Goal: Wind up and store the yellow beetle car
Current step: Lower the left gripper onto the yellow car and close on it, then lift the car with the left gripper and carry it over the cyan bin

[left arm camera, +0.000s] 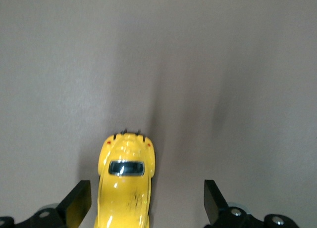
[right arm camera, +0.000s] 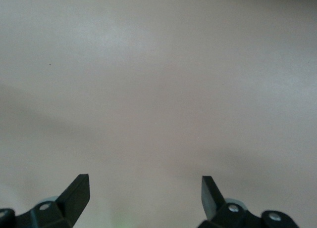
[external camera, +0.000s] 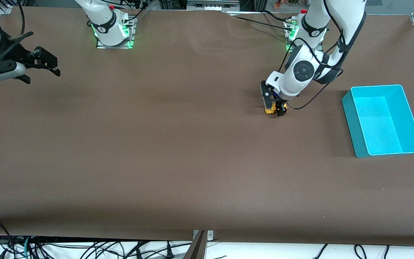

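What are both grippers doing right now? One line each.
Left gripper: open, down around the small yellow beetle-shaped toy car on the table, not gripping it.
Right gripper: open, empty, waiting over the right arm's end of the table.

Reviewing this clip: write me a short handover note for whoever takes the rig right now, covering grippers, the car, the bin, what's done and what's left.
Left gripper: open, down at the table, fingers either side of the yellow beetle car; car sits closer to one finger, not clamped.
Right gripper: open, waiting above the right arm's end of the table, holding nothing.
Car: on the table, between the fingers.
Turquoise bin: at the left arm's end, nothing in it.
Done: left gripper lined up on the car.
Left: grasp, wind, place car in bin.
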Robot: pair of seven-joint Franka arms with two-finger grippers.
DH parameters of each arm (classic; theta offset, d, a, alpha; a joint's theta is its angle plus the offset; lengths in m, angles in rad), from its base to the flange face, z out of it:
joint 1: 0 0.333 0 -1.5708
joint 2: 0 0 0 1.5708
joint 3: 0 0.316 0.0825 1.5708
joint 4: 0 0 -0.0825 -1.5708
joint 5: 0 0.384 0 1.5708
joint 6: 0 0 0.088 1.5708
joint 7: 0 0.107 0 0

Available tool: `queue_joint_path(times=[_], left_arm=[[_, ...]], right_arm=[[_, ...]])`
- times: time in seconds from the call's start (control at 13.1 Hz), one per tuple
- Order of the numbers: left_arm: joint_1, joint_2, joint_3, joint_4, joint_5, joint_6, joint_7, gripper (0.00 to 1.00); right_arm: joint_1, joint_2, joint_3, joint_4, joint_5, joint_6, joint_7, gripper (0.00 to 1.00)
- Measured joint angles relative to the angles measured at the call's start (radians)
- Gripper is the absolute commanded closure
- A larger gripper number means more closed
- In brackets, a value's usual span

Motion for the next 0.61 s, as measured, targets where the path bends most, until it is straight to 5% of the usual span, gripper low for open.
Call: queue_joint_path(times=[0.08,0.15,0.3,0.61], left_arm=[[0.000,0.002,0.009,-0.004,0.018,0.000,0.000,0.14],[0.000,0.005,0.018,-0.008,0.037,0.000,0.000,0.45],[0.001,0.010,0.027,-0.009,0.053,0.001,0.000,0.72],[0.001,0.011,0.027,-0.008,0.054,0.004,0.000,0.86]], right_arm=[[0.000,0.000,0.000,0.000,0.000,0.000,0.000,0.00],[0.000,0.000,0.000,0.000,0.000,0.000,0.000,0.00],[0.000,0.000,0.000,0.001,0.000,0.000,0.000,0.00],[0.000,0.000,0.000,0.001,0.000,-0.001,0.000,0.00]])
